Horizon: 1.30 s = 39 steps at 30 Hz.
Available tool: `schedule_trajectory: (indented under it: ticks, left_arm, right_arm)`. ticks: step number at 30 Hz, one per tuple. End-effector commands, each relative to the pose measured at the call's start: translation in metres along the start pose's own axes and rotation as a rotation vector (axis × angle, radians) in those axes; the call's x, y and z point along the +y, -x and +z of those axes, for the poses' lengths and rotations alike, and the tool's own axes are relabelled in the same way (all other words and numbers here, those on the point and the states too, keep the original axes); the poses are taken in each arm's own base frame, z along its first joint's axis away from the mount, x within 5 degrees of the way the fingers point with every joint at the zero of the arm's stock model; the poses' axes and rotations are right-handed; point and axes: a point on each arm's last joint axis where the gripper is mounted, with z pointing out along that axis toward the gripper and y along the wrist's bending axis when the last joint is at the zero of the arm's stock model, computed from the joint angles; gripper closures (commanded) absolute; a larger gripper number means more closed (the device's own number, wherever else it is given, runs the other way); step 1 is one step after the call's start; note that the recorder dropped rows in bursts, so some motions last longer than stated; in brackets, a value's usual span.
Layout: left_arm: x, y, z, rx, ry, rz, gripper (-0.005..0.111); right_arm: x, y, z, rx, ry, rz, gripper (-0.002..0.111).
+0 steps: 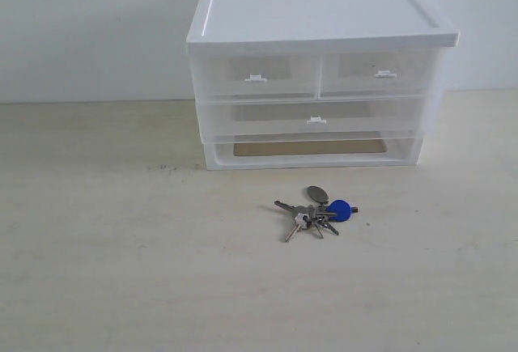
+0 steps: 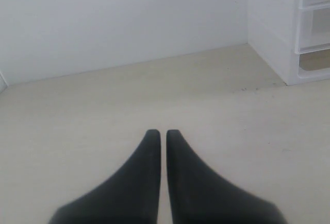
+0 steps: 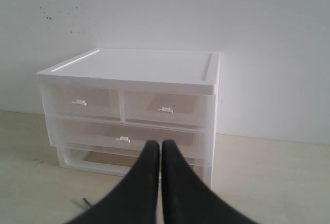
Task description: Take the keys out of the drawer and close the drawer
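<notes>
The keys (image 1: 317, 213) lie on the table (image 1: 113, 255) just before the organizer (image 1: 316, 12), the drawer (image 1: 379, 75) looks shut, and the left claw (image 2: 161, 132) and right claw (image 3: 160, 143) are pinched closed on nothing, so the main risk is probably a low arm sweep scattering the keys.

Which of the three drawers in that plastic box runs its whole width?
The wide drawer, second row, one centred handle. The left small drawer and the right small drawer above it share the width.
</notes>
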Motion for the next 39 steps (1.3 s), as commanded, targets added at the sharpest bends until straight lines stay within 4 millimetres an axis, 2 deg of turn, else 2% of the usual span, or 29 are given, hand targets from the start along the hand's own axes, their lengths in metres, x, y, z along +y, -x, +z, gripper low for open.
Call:
schedule_trajectory:
  ticks: [1,20,24,30,35,36,39]
  left_arm:
    - [0.0,0.0,0.0,-0.012,-0.004,-0.007,0.102]
    - [0.0,0.0,0.0,-0.012,-0.004,-0.007,0.102]
    - [0.0,0.0,0.0,-0.012,-0.004,-0.007,0.102]
    - [0.0,0.0,0.0,-0.012,-0.004,-0.007,0.102]
    - [0.0,0.0,0.0,-0.012,-0.004,-0.007,0.102]
    - [0.0,0.0,0.0,-0.012,-0.004,-0.007,0.102]
    - [0.0,0.0,0.0,-0.012,-0.004,-0.007,0.102]
  right_arm:
    - [0.0,0.0,0.0,-0.002,-0.006,-0.007,0.108]
    - [0.0,0.0,0.0,-0.007,-0.006,-0.007,0.108]
    - [-0.001,-0.002,0.001,-0.012,-0.014,-0.075,0.108]
    - [-0.003,-0.03,0.011,-0.077,-0.023,-0.073,0.108]
    - [-0.005,-0.064,0.016,-0.141,-0.03,-0.065,0.108]
    - [-0.005,-0.061,0.015,-0.181,-0.031,-0.065,0.108]
    - [-0.005,-0.067,0.016,-0.112,-0.04,-0.063,0.108]
